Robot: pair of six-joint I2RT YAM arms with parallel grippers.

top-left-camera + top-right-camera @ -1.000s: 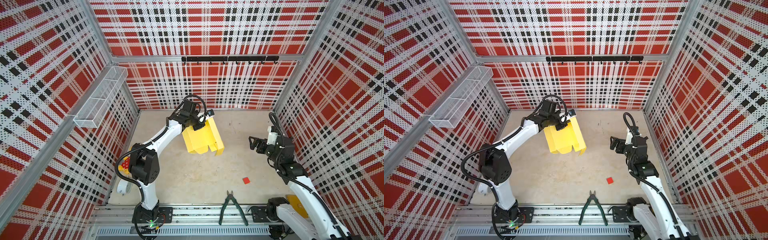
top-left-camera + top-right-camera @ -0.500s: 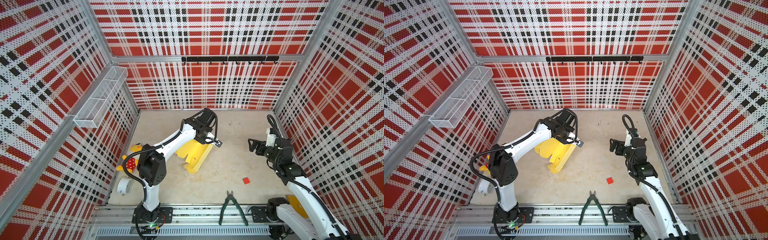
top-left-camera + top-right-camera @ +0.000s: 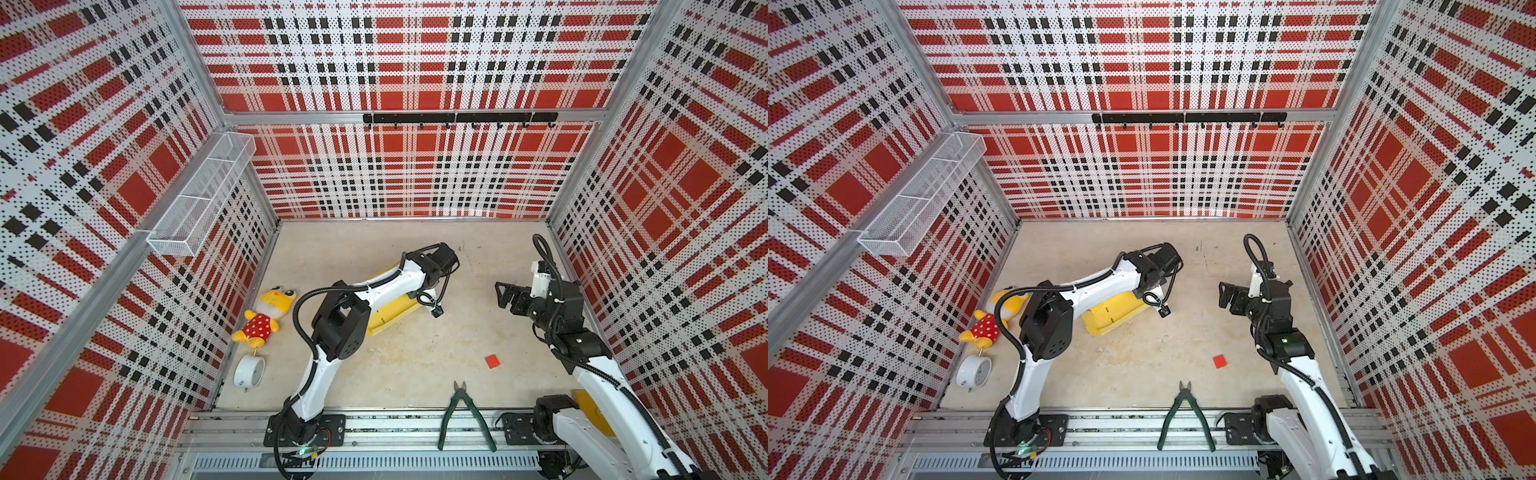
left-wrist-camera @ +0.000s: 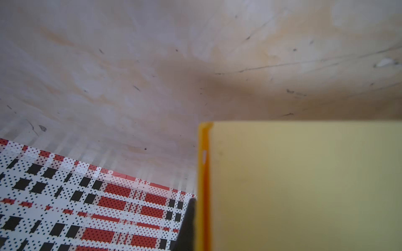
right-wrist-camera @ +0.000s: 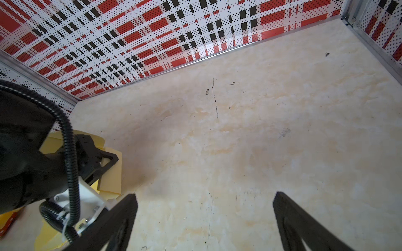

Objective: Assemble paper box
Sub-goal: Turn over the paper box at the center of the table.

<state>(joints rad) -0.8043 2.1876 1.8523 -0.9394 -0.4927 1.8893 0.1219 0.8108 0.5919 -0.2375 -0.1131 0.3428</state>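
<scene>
The paper box (image 3: 390,311) is a pale yellow die-cut card lying low over the floor at mid-table, partly hidden under my left forearm in both top views (image 3: 1113,311). My left gripper (image 4: 200,217) is shut on its far edge. One dark finger (image 4: 187,228) shows beside the card (image 4: 304,184), and the other finger is hidden behind it. From the right wrist view the left gripper (image 5: 95,156) sits on the yellow card (image 5: 111,173). My right gripper (image 3: 505,293) hovers open to the right of the box, apart from it, with only bare floor between its fingers (image 5: 204,200).
A yellow plush toy (image 3: 266,316) and a white alarm clock (image 3: 248,371) lie by the left wall. A small red square (image 3: 493,360) and green pliers (image 3: 465,415) lie near the front. A wire basket (image 3: 199,199) hangs on the left wall.
My left arm has swung the box from held up near the back down to the floor, coming nearer the front. The plush toy and clock have come into view. The right arm barely moved.
</scene>
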